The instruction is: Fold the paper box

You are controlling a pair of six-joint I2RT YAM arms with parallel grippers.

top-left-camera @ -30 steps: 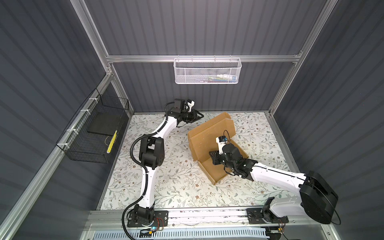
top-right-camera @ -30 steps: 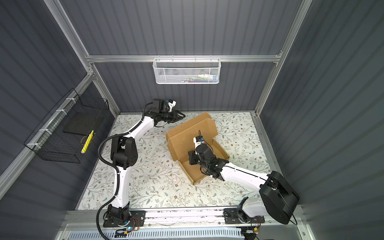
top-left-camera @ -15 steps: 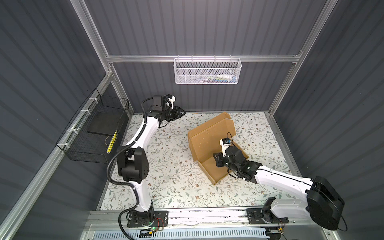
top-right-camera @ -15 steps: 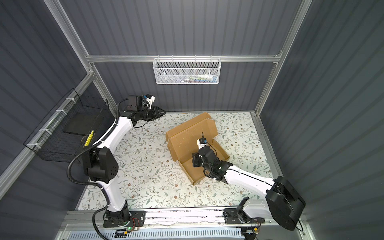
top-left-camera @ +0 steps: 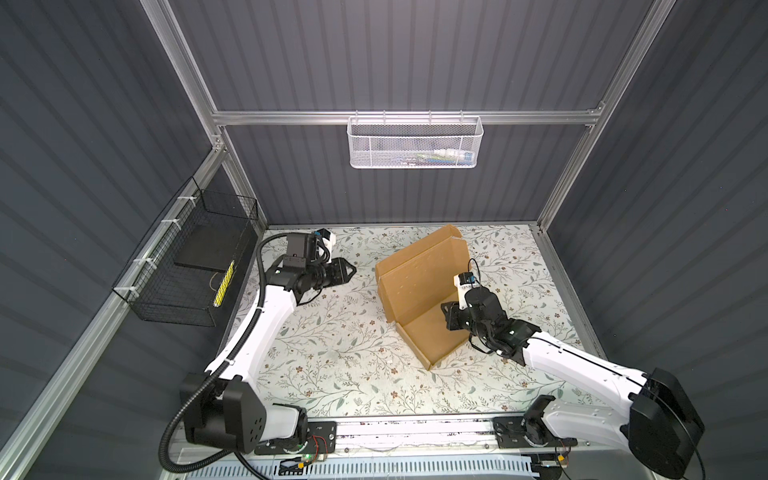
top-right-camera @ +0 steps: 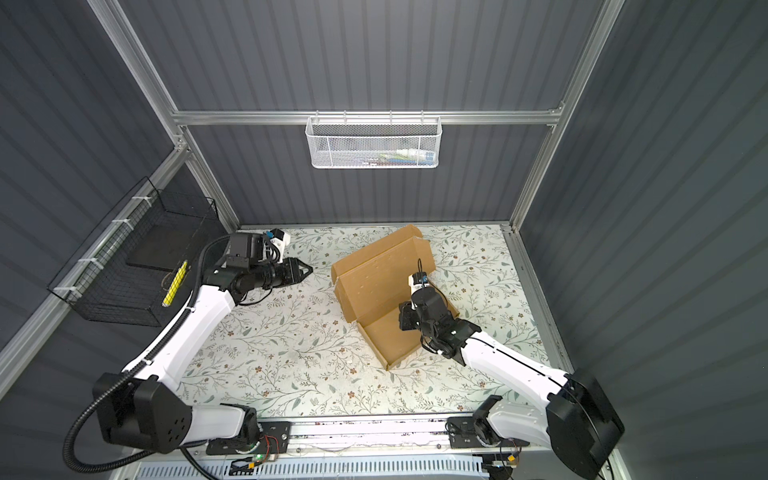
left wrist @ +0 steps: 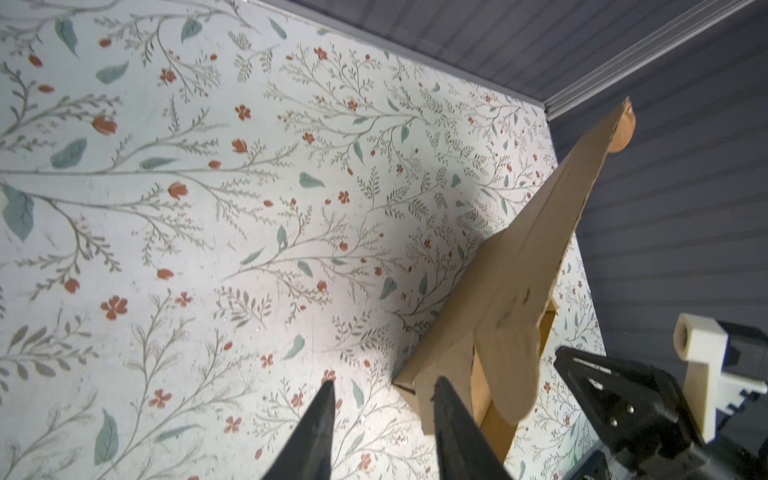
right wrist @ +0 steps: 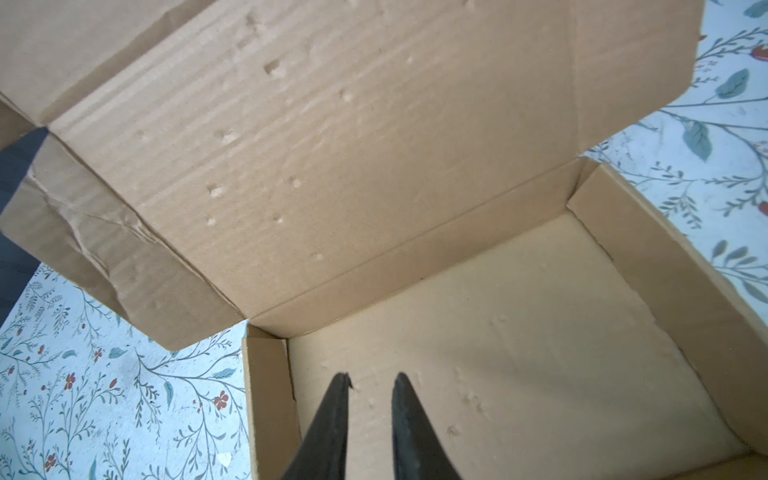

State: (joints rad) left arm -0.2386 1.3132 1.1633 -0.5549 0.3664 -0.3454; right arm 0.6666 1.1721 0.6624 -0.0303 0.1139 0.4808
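I see the paper box (top-left-camera: 419, 278) resting on the table (top-left-camera: 324, 345), right of centre, with its lid raised and its tray walls standing. The right pincer (right wrist: 370, 376) sits inside the tray, over its floor near a side wall, slightly parted and gripping nothing. The left pincer (left wrist: 382, 386) points at the box from its left, near but not touching, parted and empty.
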